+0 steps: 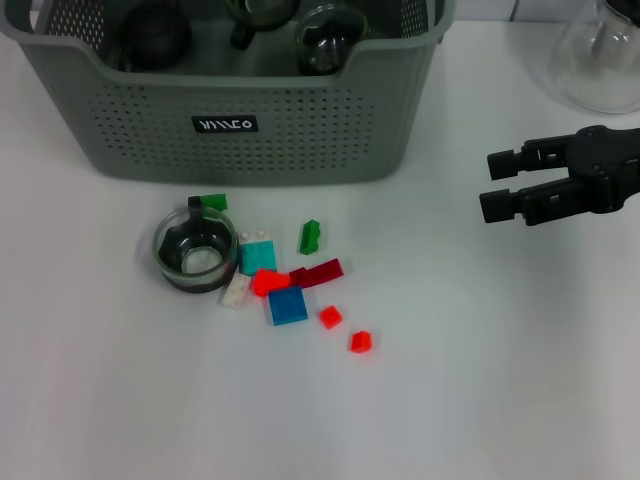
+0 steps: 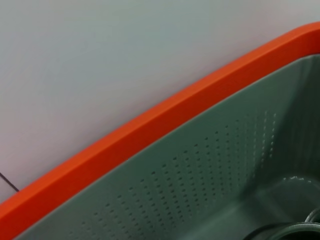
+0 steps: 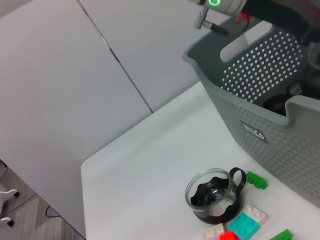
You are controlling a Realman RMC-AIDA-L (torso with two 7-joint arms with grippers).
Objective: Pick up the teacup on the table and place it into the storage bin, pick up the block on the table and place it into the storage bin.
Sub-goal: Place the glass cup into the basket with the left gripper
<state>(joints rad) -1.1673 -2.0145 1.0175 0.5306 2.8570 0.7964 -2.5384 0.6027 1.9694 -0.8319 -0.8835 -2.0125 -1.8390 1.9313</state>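
Observation:
The teacup (image 1: 196, 250) is clear glass with a dark base and stands upright on the white table in front of the storage bin (image 1: 250, 120). It also shows in the right wrist view (image 3: 214, 195). Several small blocks lie just right of it: teal (image 1: 257, 256), red (image 1: 268, 282), blue (image 1: 287, 305), green (image 1: 310, 237), white (image 1: 236, 290). My right gripper (image 1: 495, 185) is open and empty above the table, well right of the blocks. The left wrist view shows the bin's perforated inner wall (image 2: 210, 165).
Dark glassware lies inside the bin (image 1: 325, 40). A clear glass flask (image 1: 600, 60) stands at the back right. Two small red blocks (image 1: 345, 330) lie apart toward the front. In the right wrist view, part of the left arm (image 3: 220, 6) is above the bin (image 3: 280, 135).

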